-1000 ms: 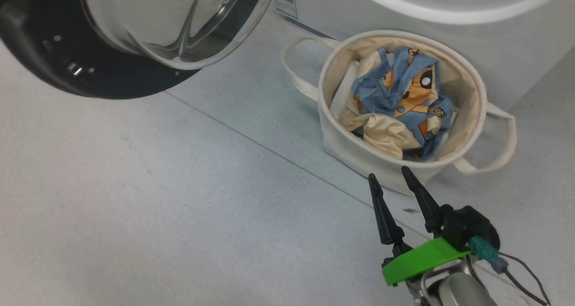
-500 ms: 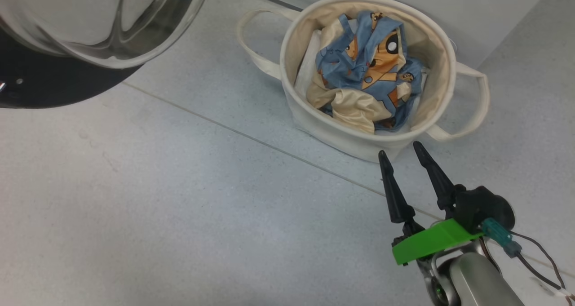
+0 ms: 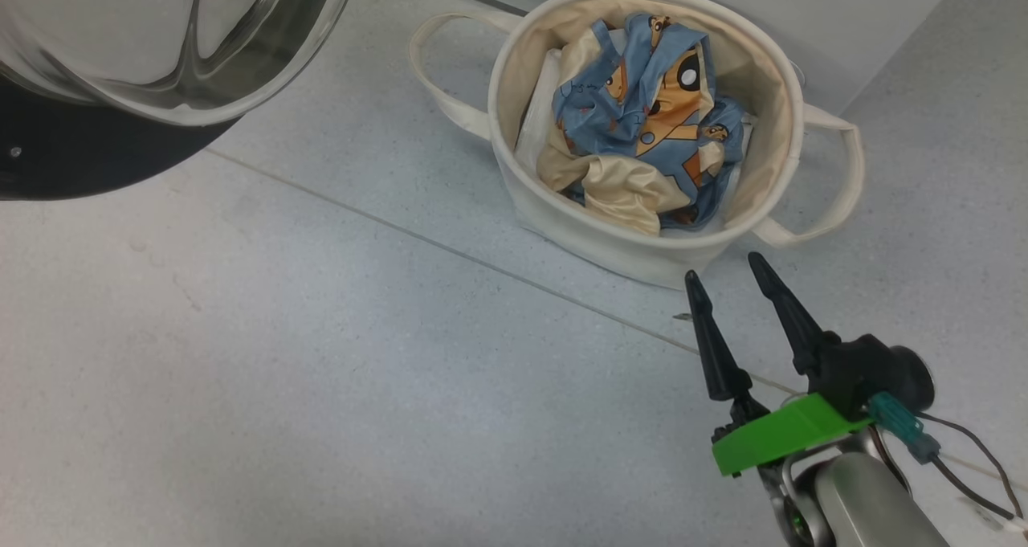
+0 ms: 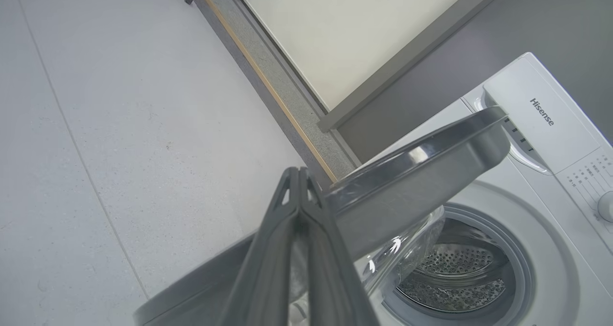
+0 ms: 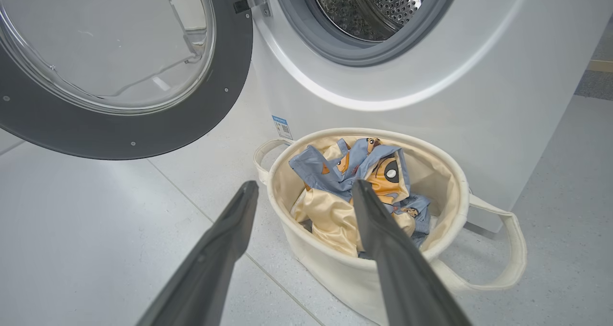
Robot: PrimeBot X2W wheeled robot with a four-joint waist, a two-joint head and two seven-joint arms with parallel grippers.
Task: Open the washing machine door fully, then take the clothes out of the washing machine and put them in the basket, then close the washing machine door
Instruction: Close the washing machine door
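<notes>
The stiff, hinged door [image 4: 416,177] looks best pushed at its glossy rim's free edge by the left gripper [image 4: 299,173], pressed together; right gripper [image 3: 721,267] spread, empty.

You saw the door [image 3: 88,165] cropped by the head view's top and left edges. The basket [image 3: 610,250] wall hid the clothes' [image 3: 642,121] underside. The washer's [image 4: 565,268] print [image 4: 586,175] by the dial was too small to read.
</notes>
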